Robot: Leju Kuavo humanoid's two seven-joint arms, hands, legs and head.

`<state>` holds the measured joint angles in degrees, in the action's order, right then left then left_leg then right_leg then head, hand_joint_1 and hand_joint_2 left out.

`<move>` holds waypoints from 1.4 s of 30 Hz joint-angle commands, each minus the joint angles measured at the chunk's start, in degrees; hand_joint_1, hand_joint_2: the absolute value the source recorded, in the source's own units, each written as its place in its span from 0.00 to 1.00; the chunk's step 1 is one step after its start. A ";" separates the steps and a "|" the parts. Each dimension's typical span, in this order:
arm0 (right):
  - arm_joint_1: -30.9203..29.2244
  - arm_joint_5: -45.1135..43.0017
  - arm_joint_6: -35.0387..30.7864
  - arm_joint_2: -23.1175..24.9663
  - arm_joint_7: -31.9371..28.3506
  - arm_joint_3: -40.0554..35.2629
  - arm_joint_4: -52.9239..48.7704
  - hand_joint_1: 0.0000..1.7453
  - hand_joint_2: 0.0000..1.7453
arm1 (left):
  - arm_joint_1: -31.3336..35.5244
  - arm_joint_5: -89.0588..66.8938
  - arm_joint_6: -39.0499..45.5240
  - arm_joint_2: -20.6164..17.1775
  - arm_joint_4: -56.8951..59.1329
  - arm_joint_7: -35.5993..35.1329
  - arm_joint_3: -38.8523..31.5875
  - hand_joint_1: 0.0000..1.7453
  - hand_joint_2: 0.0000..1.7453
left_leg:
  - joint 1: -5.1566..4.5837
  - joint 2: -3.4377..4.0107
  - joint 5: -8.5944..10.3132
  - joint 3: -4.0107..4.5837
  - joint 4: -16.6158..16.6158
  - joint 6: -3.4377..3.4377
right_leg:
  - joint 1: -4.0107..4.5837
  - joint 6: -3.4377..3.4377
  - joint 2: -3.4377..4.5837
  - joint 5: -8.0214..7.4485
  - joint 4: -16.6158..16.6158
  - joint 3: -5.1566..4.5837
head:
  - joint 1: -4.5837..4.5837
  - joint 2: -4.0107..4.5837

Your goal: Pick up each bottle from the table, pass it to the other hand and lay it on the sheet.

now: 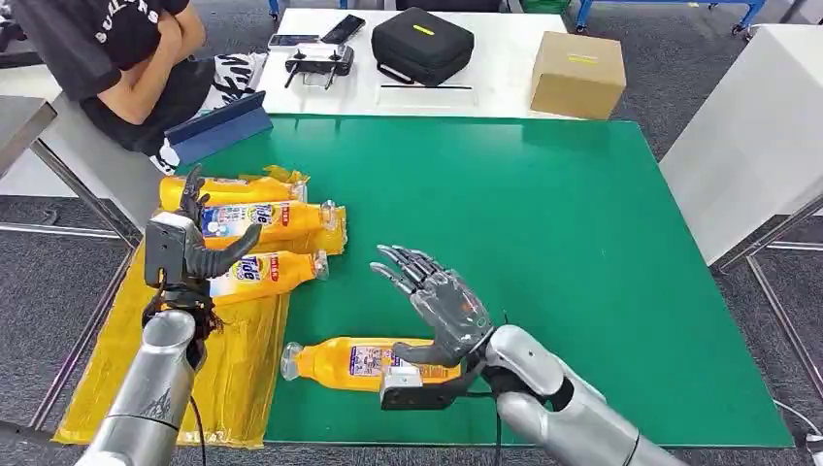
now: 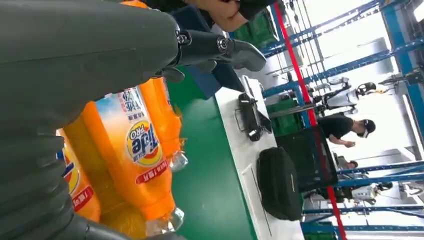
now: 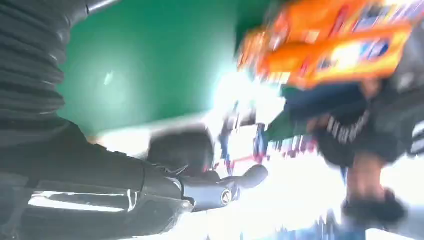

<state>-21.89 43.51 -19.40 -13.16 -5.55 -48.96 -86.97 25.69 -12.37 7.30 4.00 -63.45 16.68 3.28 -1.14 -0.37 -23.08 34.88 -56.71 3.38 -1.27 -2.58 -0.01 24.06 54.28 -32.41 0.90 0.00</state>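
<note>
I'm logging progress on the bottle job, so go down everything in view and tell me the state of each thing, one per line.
Left hand: open, raised above the sheet, holding nothing.
Right hand: open, fingers spread, above the near bottle, holding nothing.
Near bottle: lying on its side on the green table, off the sheet.
Three bottles: lying side by side at the sheet's far end.
Yellow sheet: spread flat at the table's left edge.
Black case: closed.
Cardboard box: closed.

Three bottles (image 1: 254, 219) side by side on sheet (image 1: 233, 374) at table (image 1: 582, 272) left edge, fourth bottle (image 1: 354, 362) on table near front edge, box (image 1: 578, 75) behind table
</note>
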 commanded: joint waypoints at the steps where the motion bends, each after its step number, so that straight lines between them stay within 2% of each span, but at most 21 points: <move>1: 9.01 14.73 -12.97 0.21 4.76 -1.55 3.30 0.00 1.00 | 5.36 -0.83 0.77 0.97 9.61 0.17 -2.69 0.00 1.00 | 0.11 -0.16 -0.05 -0.27 0.09 -0.22 | 0.11 0.15 -0.18 0.07 -0.16 0.37 | 0.02 0.00; 4: 9.85 16.89 -14.44 0.77 5.96 -0.31 3.30 0.00 1.00 | 5.36 -0.88 1.13 0.93 9.86 0.28 -2.84 0.00 1.00 | 0.08 0.00 -0.07 -0.19 0.04 -0.23 | 0.08 0.14 -0.03 0.05 -0.08 0.24 | 0.00 0.00; 6: 12.50 20.90 -15.42 1.97 7.70 0.95 4.10 0.00 1.00 | 5.01 -0.60 1.50 0.68 9.95 0.24 -3.44 0.00 1.00 | 0.10 -0.02 -0.08 -0.27 0.06 -0.27 | 0.09 0.18 -0.09 0.08 -0.09 0.32 | 0.00 0.00; 12: 17.21 19.66 -15.10 4.30 8.99 1.65 6.51 0.00 1.00 | 3.70 -0.08 1.98 -0.42 10.11 0.39 -4.75 0.00 1.00 | 0.07 0.02 -0.05 -0.17 0.09 -0.18 | 0.07 0.12 0.00 0.04 -0.11 0.18 | 0.00 0.00; 21: 19.47 21.00 -10.78 5.66 10.60 4.14 5.04 0.00 1.00 | 2.52 0.18 1.65 -0.63 9.11 0.00 -5.85 0.00 1.00 | 0.07 0.08 -0.11 -0.24 0.06 -0.25 | 0.07 0.18 0.05 0.09 -0.06 0.24 | 0.02 0.00; 23: 20.46 22.77 -8.69 6.35 12.90 6.05 5.12 0.00 1.00 | 2.70 0.29 1.37 -0.54 9.96 -0.23 -5.67 0.00 1.00 | 0.07 0.08 -0.12 -0.25 0.04 -0.28 | 0.07 0.20 0.06 0.10 -0.04 0.25 | 0.00 0.00; 26: 21.05 25.60 -7.48 6.75 15.52 7.76 5.57 0.00 1.00 | 3.08 0.35 1.28 -0.20 10.74 -0.33 -5.48 0.00 1.00 | 0.08 0.03 -0.10 -0.25 0.07 -0.27 | 0.07 0.19 0.01 0.09 -0.08 0.26 | 0.00 0.00; 30: 21.05 25.60 -7.48 6.75 15.52 7.76 5.57 0.00 1.00 | 3.08 0.35 1.28 -0.20 10.74 -0.33 -5.48 0.00 1.00 | 0.07 0.02 -0.09 -0.19 0.05 -0.23 | 0.06 0.16 0.01 0.08 -0.06 0.21 | 0.00 0.00; 35: 20.78 31.34 -8.20 6.72 19.56 11.45 6.97 0.00 1.00 | 2.60 0.14 1.40 0.60 10.31 -0.73 -5.22 0.00 1.00 | 0.06 -0.02 -0.06 -0.16 0.07 -0.19 | 0.06 0.14 -0.03 0.06 -0.08 0.18 | 0.02 0.00; 42: 18.29 31.47 -5.63 7.88 19.78 13.76 8.88 0.00 1.00 | 2.62 -0.14 1.30 0.79 10.83 -1.00 -4.58 0.00 1.00 | 0.04 0.06 -0.05 -0.13 0.06 -0.19 | 0.04 0.14 0.04 0.04 -0.05 0.13 | 0.00 0.00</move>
<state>-1.03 74.84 -27.26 -7.02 13.88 -39.22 -82.97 26.81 -12.39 8.72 4.50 -56.52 16.09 -0.92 -1.13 -0.36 -23.09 34.90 -56.69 3.37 -1.27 -2.56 0.00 24.08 54.28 -32.42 0.90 0.00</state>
